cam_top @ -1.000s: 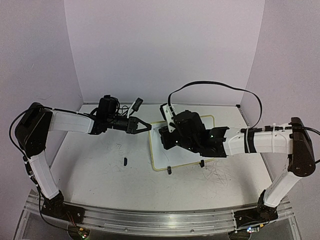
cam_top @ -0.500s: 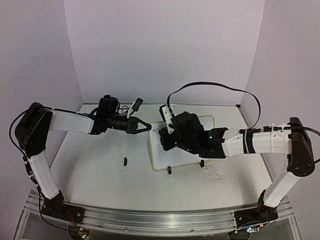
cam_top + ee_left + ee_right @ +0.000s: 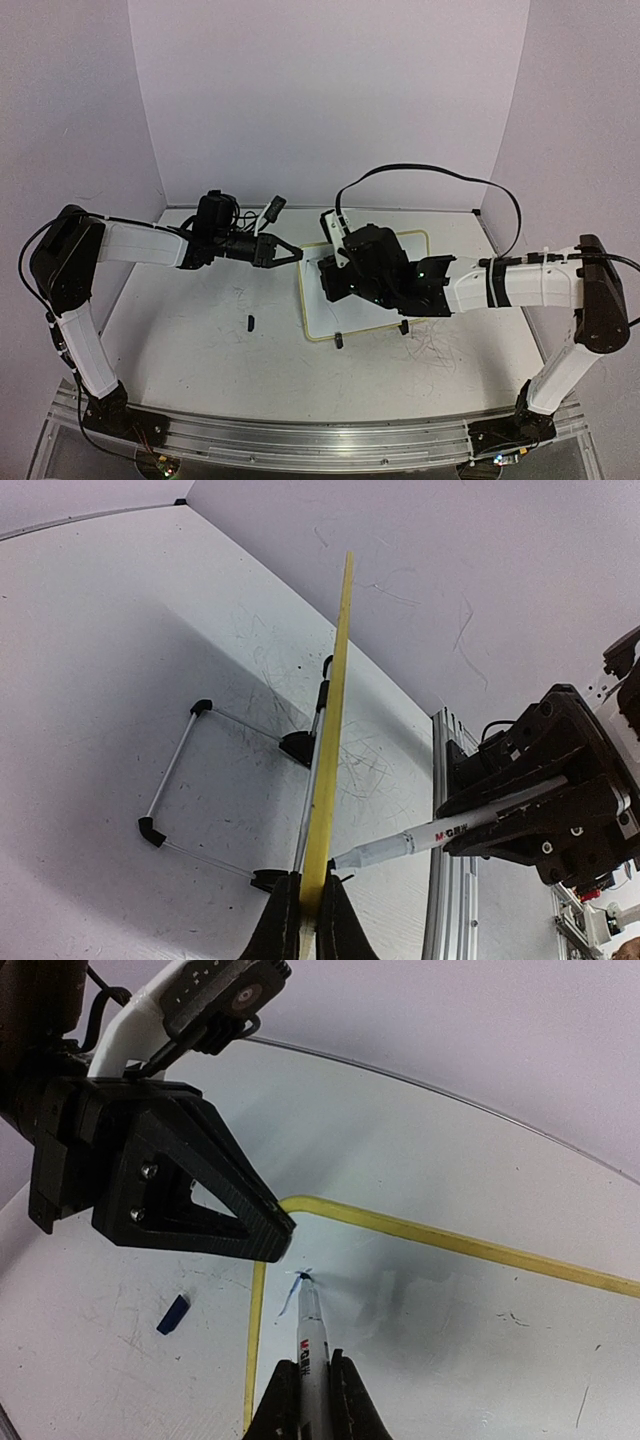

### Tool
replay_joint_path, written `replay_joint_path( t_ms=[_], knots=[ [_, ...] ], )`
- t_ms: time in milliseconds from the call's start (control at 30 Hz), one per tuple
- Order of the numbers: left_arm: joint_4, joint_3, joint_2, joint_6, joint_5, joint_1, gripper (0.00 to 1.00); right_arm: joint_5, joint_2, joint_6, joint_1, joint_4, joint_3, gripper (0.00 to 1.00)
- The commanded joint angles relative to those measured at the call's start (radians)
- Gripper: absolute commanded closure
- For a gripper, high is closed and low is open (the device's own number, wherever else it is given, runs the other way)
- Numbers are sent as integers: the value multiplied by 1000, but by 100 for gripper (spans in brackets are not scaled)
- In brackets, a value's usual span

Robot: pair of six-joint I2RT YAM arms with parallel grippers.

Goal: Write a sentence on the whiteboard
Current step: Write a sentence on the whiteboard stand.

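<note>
Cream-framed whiteboard (image 3: 322, 318) stands mid-tabletop (image 3: 190, 340), propped at a tilt on a wire stand (image 3: 297, 747) w/ black feet. The left gripper (image 3: 297, 254) is clamped on the frame at the board's upper-left corner, pinching the thin edge btwn both fingers (image 3: 280, 930). Seen edge-on from the left wrist, the frame runs as one yellow line straight out from that grip. The right gripper (image 3: 310, 1385) pinches a white marker (image 3: 311, 1345). Its tip touches the glossy face just inside the left frame rail, close below the left gripper. Of the sentence (image 3: 291, 1298) only a short blue stroke shows, right beside the tip nr the top-left corner; the face to its right is plain white. The right arm (image 3: 520, 283) reaches in from the right and covers most of the board in the top view. A small blue piece (image 3: 172, 1314) lies on the tabletop left of the board, apart from it. Grey scribbles (image 3: 435, 350) mark the tabletop nr the board's right foot. Pale walls (image 3: 330, 100) close in at back and both sides; open tabletop lies left and in front of the board.
</note>
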Motion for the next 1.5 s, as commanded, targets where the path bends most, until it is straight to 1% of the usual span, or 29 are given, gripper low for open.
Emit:
replay_joint_path(
  t_ms=[0,533,1100,1467],
  knots=[
    [2,11,-16,-16,38,-10,100,40,-6,21,-2,-36,-23,100],
    [2,10,-19,-16,39,-10,100,36,-32,58,-1,-49,-68,100],
    [2,9,-23,-16,42,-10,100,93,-6,16,-3,-19,7,100],
    [2,7,-24,-15,43,-10,100,121,-7,9,-8,-11,23,100]
  ],
)
